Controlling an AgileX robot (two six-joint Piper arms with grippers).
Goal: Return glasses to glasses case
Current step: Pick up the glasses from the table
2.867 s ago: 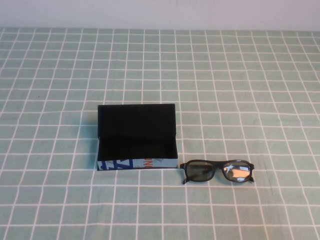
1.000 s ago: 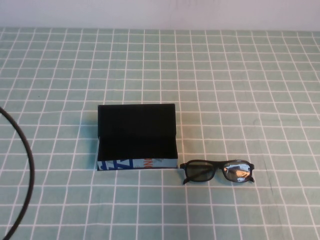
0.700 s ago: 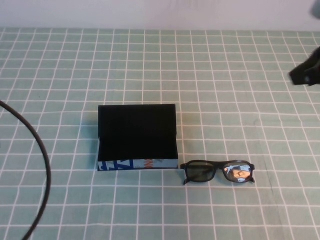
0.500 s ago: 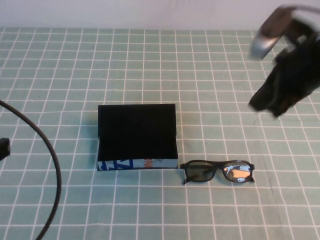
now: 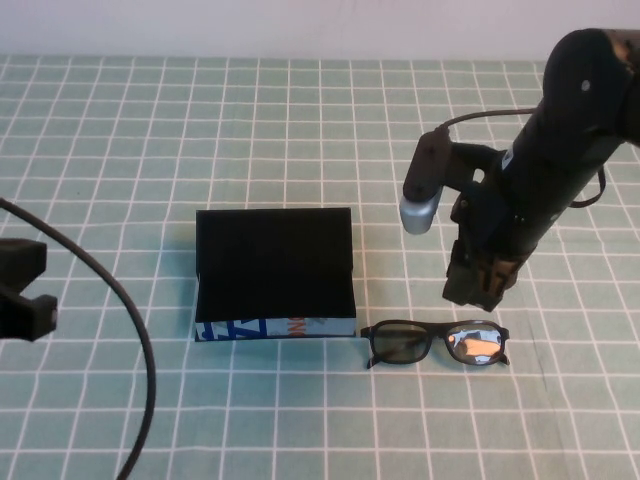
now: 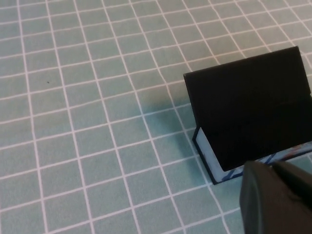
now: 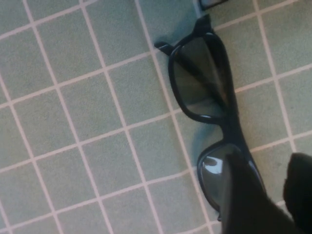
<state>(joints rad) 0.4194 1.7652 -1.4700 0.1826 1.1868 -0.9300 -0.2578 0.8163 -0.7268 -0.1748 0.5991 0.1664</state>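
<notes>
Glasses (image 5: 435, 343) lie untouched on the tablecloth (image 5: 300, 120), just beside the open glasses case (image 5: 275, 275); nothing is done yet. My right gripper (image 5: 478, 288) hovers above them, jaws apart. My left gripper (image 5: 22, 300) waits well left; I cannot tell its jaws.

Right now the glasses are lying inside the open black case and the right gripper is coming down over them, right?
Not quite. The glasses lie on the table, beside the open glasses case, not inside it; the high view shows this. The right gripper does hang just above them. The left gripper sits at the table's left edge.
</notes>
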